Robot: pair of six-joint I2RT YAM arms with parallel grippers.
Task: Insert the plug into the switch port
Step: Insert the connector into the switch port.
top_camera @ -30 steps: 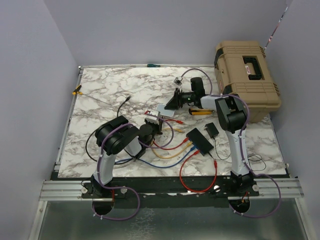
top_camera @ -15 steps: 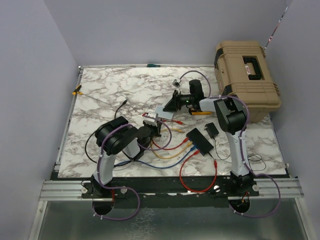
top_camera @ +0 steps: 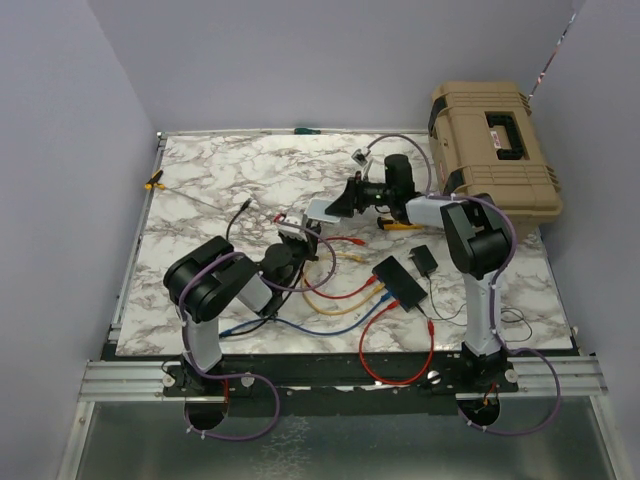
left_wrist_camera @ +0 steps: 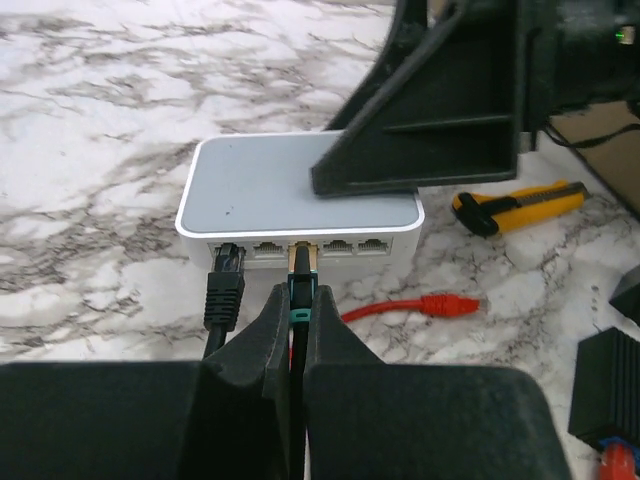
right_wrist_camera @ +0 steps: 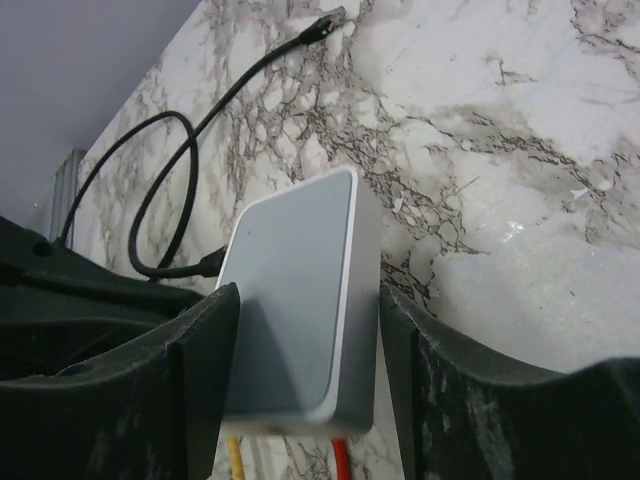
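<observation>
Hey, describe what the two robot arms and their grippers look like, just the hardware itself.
Both the left arm and right arm have bulky black joints, white link segments and purple cables looped alongside. The left gripper and right gripper have matte black, wedge-shaped plastic fingers.

No legible text or markings anywhere

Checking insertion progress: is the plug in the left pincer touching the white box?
Touching. The left wrist view shows the plug, pinched in the left pincer, with its gold tip inside a port of the white box.
</observation>
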